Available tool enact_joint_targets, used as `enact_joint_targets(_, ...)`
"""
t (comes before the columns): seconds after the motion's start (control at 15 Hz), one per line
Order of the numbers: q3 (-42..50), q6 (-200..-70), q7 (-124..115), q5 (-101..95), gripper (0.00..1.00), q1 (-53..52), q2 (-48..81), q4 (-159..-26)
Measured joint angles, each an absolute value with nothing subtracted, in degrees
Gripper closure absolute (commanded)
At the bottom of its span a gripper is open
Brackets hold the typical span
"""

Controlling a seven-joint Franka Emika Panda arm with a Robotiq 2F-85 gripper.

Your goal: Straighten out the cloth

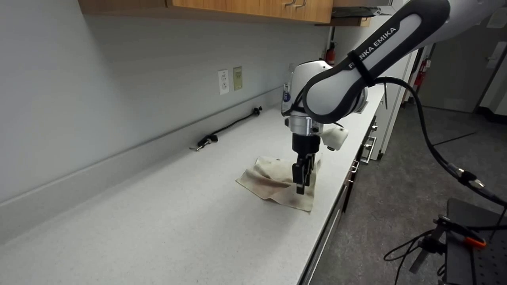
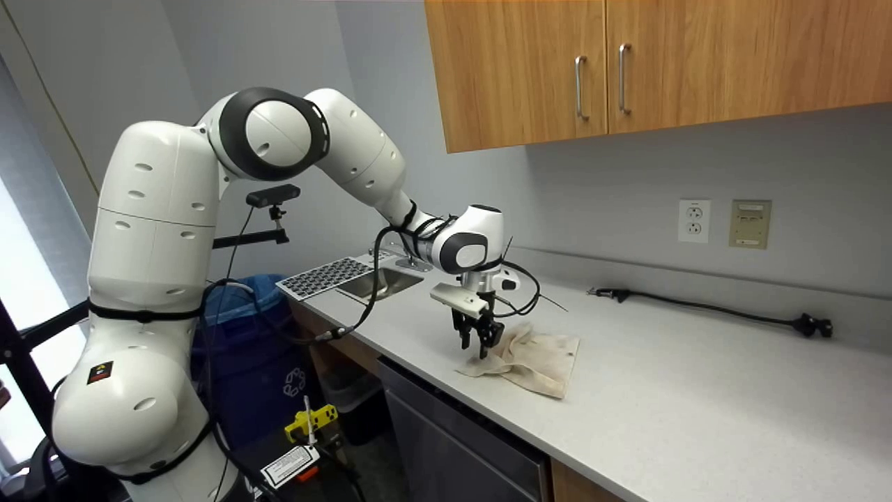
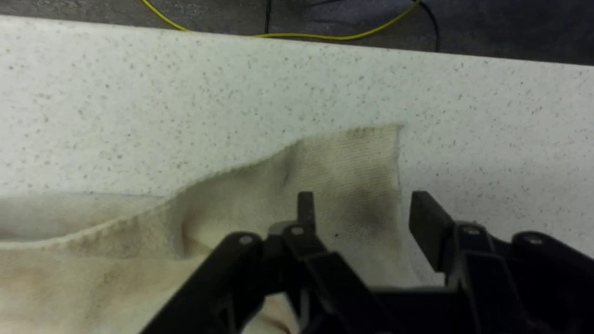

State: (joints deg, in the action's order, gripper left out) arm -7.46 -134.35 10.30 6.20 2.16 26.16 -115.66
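Creased and partly folded, the cream-beige cloth point(image 1: 273, 174) lies on the counter, with brownish stains and wavy ridges. Both exterior views show it; in the wrist view one corner of the cloth point(image 3: 352, 153) lies fairly flat, while a raised fold runs off to the left. My gripper point(image 3: 362, 208) points down over this corner, jaws apart. Its left finger stands over the fabric and its right finger just past the cloth's side edge; nothing is pinched between them. In an exterior view the gripper point(image 2: 474, 348) is at the cloth's near-left end. Whether the fingertips touch the cloth I cannot tell.
The counter's front edge point(image 3: 297, 41) runs close beyond the cloth corner. A black flexible clamp arm point(image 1: 233, 122) lies along the backsplash. A bottle point(image 1: 286, 97) stands behind the arm, and a sink point(image 2: 380, 282) is set into the counter's far end.
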Motion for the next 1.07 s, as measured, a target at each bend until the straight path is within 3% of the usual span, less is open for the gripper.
enact_joint_targets(0.27, -7.4, -138.9, 6.1, 6.2, 1.00, 2.1, 27.3, -116.2)
enact_joint_targets(1.07, -4.8, -141.5, -2.5, 6.0, 1.00, -1.6, 28.6, -119.0)
